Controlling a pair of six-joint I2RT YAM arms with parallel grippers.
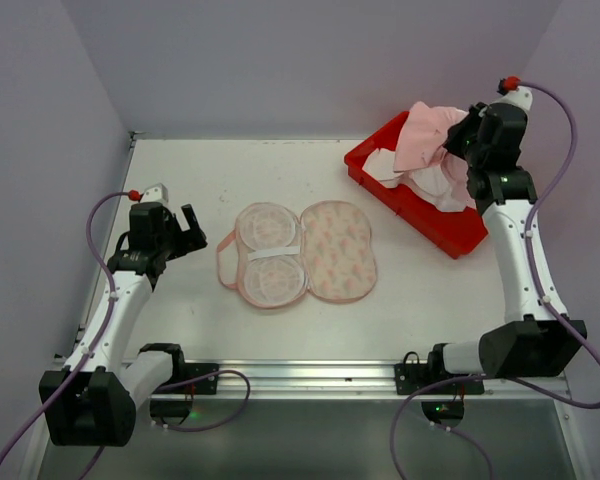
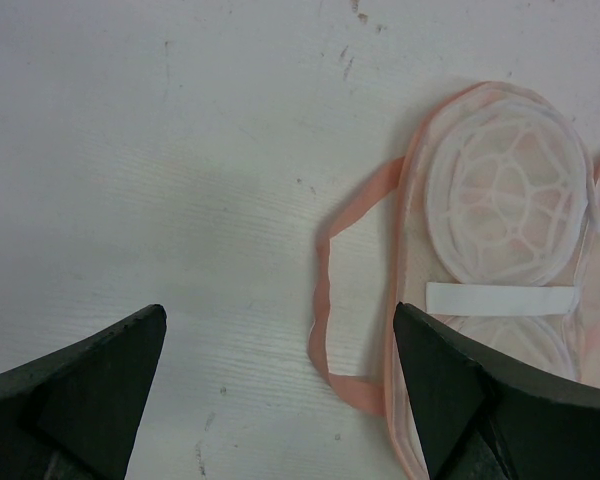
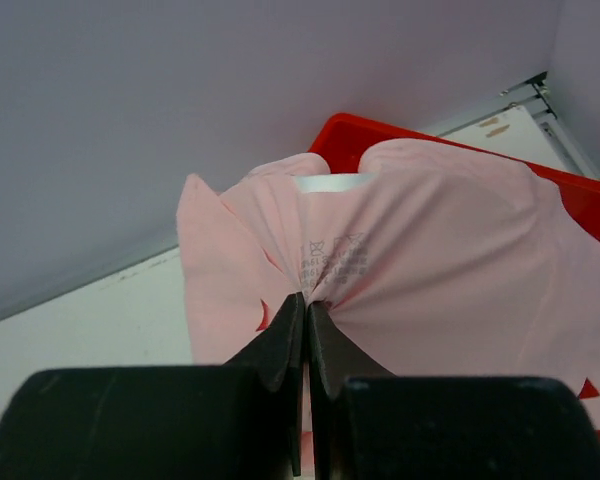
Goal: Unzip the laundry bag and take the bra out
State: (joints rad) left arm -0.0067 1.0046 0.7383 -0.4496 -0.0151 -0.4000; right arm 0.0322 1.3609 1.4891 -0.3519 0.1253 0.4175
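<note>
Gripping the bra (image 1: 420,135), the right claw (image 3: 305,300) hung with the tray (image 1: 420,215) beneath it.
The left claw (image 2: 280,315) gaped open, the unzipped bag (image 2: 500,200) beside its right finger.

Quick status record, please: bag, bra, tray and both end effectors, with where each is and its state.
bag: unzipped, lying open flat mid-table, white mesh showing in its left half
bra: out of the bag, pink fabric bunched over the tray's far end
tray: red, far right of the table
left end effector: open, beside the bag's left edge, holding nothing
right end effector: shut on the bra
likely next: release the bra
</note>
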